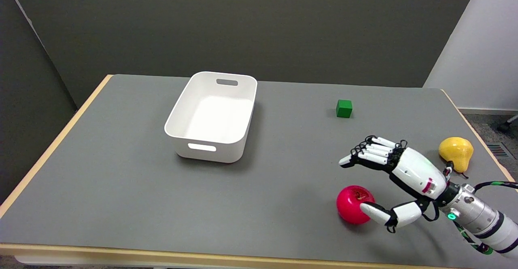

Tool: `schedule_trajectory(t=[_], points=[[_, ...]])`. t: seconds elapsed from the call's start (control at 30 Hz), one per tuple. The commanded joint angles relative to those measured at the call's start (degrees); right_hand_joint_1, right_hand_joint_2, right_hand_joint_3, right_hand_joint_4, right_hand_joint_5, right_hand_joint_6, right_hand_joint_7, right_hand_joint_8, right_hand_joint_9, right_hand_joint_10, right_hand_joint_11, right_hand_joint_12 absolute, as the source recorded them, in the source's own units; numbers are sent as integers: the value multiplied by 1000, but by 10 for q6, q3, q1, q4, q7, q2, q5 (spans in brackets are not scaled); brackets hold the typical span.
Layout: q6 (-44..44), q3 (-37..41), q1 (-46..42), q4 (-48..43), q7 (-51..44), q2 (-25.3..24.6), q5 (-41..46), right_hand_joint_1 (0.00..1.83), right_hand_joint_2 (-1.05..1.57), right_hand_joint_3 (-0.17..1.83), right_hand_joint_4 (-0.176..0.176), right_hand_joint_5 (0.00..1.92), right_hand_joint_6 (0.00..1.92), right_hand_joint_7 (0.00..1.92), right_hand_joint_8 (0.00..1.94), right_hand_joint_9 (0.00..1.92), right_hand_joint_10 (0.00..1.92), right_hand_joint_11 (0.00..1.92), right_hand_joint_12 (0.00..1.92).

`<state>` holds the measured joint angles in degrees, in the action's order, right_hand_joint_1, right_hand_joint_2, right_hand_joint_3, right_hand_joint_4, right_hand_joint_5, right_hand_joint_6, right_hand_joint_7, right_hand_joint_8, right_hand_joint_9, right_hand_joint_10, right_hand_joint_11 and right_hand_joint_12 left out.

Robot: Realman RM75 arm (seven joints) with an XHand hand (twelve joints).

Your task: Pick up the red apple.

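Head view: the red apple (353, 209) lies on the grey table (121, 188), just below and to the left of the robot hand (398, 176), near the table's front edge. The thumb (378, 213) overlaps the apple's right side in the picture, though whether it truly touches the fruit cannot be told. The other fingers (374, 152) stretch out together towards the left, above the apple and clear of it, so the robot hand is spread wide with nothing gripped inside it. The palm faces down and left, and the silver wrist and white arm run off to the lower right corner.

Just behind the robot hand, on its right side, a yellow pear (456, 151) sits close to the table's right edge. Beyond the fingertips, farther back on the table, stands a small green cube (344, 109), well apart from the robot hand. Far off to the left of the robot hand and towards the back rests a white bin (238, 99) with slotted handles at its short ends, its open top showing a bare white inside.
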<state>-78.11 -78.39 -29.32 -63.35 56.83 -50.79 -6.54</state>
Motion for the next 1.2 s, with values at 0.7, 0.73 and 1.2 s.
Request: schedule_trajectory(t=[0.7, 0.73, 1.2], points=[[95, -23, -5, 11, -41, -8, -40, 366, 603, 854, 101, 353, 674, 513, 545, 401, 995, 263, 1447], [95, -23, -5, 14, -42, -9, -39, 366, 602, 854, 100, 352, 671, 512, 543, 400, 993, 261, 1444], [62, -18, -5, 42, -45, -9, -34, 367, 600, 856, 97, 345, 655, 500, 525, 390, 978, 263, 1443]])
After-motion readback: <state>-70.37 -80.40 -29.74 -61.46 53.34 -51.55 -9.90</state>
